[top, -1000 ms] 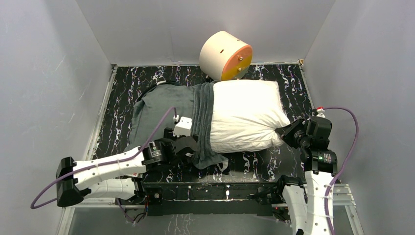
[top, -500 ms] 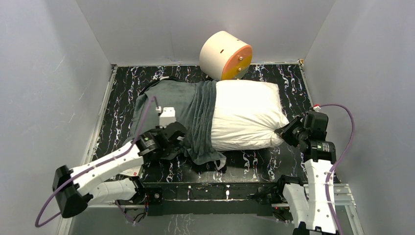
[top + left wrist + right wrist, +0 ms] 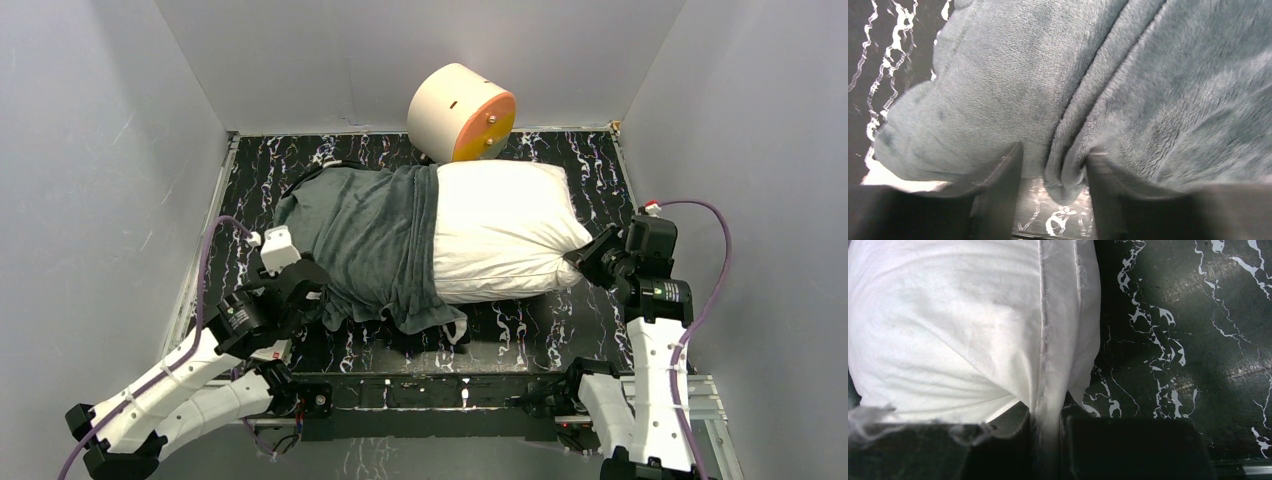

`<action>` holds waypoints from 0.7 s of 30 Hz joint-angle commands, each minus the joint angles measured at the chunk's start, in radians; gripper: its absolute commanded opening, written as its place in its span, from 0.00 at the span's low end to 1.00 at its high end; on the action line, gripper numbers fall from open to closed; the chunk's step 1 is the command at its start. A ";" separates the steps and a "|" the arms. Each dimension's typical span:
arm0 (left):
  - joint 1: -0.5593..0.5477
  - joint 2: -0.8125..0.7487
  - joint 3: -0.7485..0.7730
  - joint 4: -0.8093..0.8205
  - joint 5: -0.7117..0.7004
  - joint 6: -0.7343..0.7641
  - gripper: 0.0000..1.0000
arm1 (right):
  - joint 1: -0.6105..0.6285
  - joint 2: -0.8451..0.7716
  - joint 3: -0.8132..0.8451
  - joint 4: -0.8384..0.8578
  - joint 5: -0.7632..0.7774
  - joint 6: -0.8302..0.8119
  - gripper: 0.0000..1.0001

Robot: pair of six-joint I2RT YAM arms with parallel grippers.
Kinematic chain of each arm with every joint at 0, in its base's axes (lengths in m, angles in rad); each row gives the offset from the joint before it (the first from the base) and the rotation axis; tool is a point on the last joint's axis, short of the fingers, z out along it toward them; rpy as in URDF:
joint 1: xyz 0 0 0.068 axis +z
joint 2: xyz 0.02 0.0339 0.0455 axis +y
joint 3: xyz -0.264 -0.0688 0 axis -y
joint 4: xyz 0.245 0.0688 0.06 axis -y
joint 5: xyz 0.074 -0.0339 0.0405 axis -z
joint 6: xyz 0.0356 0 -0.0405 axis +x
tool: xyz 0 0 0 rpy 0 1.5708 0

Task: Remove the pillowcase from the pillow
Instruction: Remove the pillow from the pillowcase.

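On the black marbled desk (image 3: 560,330) the white pillow (image 3: 500,230) lies across the middle. Its right half is bare and its left end sits inside the grey pillowcase (image 3: 365,240), whose loose part spreads leftward in a slack heap. A cream-and-orange cylinder (image 3: 460,113) stands just behind the pillow's far edge. My right fingers (image 3: 1128,445) are closed on the pillow's near right corner, pinching its frayed seam (image 3: 1043,340). My left fingers (image 3: 1000,177) stand apart at the sleeve's near left edge, with a plush fold (image 3: 1063,170) lying loosely between them and desk showing in the gap. I judge the sleeve better than half off. To finish well, I should close the left fingers firmly on that fold, deep enough to catch the cloth rather than its nap. Then I should draw straight left, low along the desk and away from my right arm, while the right grip anchors the pillow against sliding along. Plush will likely drag on the cotton, so a steady pull, not a jerk, looks safest for the pinched seam.
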 commanded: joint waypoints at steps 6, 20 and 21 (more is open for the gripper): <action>0.015 0.032 0.124 0.174 0.298 0.238 0.83 | -0.019 -0.045 -0.017 0.110 0.008 -0.035 0.02; 0.014 0.295 0.040 0.407 0.665 0.288 0.75 | -0.018 -0.023 -0.031 0.138 -0.073 -0.026 0.05; 0.013 0.326 0.037 0.404 0.652 0.288 0.70 | -0.019 -0.024 -0.030 0.139 -0.074 -0.024 0.05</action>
